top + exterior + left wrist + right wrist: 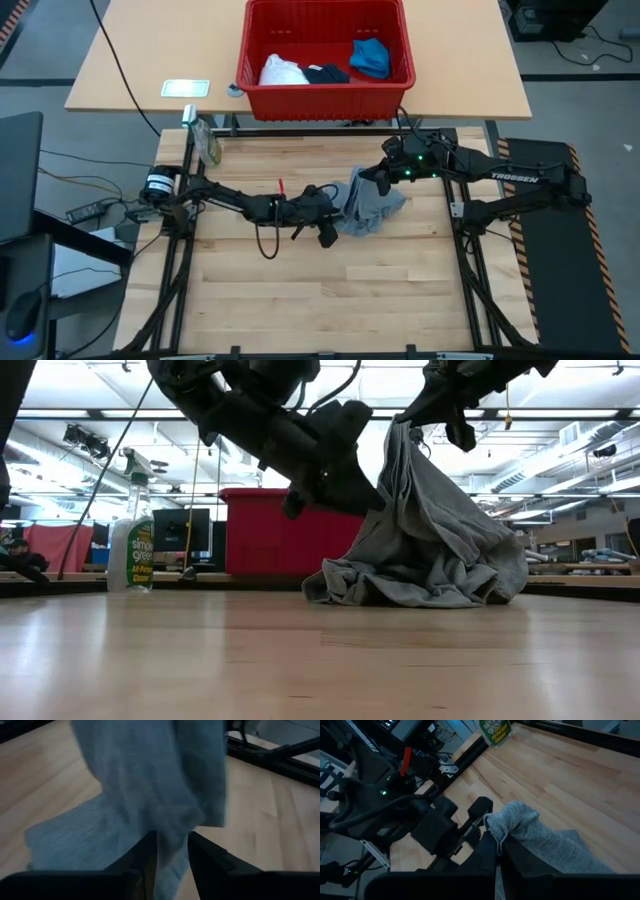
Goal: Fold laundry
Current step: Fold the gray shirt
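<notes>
I had the right hand (494, 851) pinching the grey T-shirt (430, 550), lifted over the table (300, 290), and the left hand still part open at the cloth.

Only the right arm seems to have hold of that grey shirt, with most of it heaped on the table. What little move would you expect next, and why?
Probably the left gripper closes on the cloth, so the grippers can draw apart to spread it. The right gripper is shut on a raised bit of the grey T-shirt; the left gripper is still part open at the cloth. The rest lies bunched on the table, so it likely needs flattening before any fold.

Grey T-shirt (430, 550) logo hidden in its folds.
</notes>
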